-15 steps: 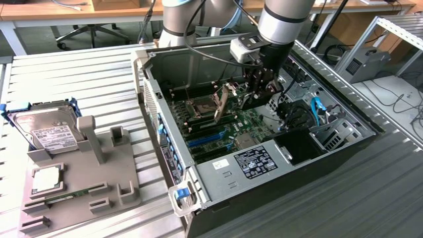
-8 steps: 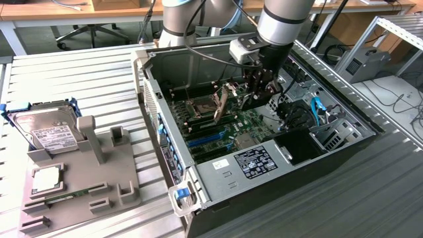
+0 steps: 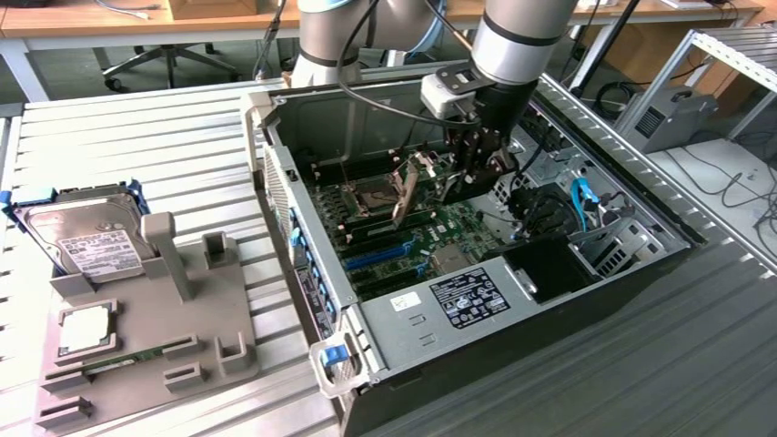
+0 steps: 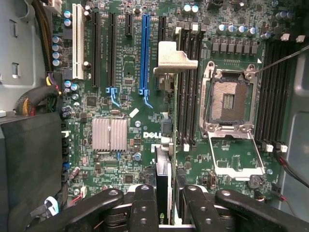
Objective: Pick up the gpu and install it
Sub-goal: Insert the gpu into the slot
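Note:
My gripper (image 3: 468,187) hangs inside the open computer case (image 3: 304,300), shut on the gpu (image 3: 417,187). The card stands on edge above the motherboard (image 3: 456,228), a little clear of it. In the wrist view the gpu (image 4: 166,145) runs edge-on out from between the two black fingers (image 4: 145,208) of my gripper (image 4: 166,205), and its silver end bracket (image 4: 174,60) is at the far end. It sits between the long blue slot (image 4: 144,53) and the black memory slots (image 4: 189,87), beside the blue slot rather than over it.
An open CPU socket (image 4: 229,101), a silver heatsink (image 4: 110,134) and a black shroud (image 4: 29,159) lie around the card. Outside the case, on the exterior view's left, a grey fixture (image 3: 182,282) holds a hard drive (image 3: 79,237), a processor (image 3: 85,328) and a memory stick (image 3: 122,357).

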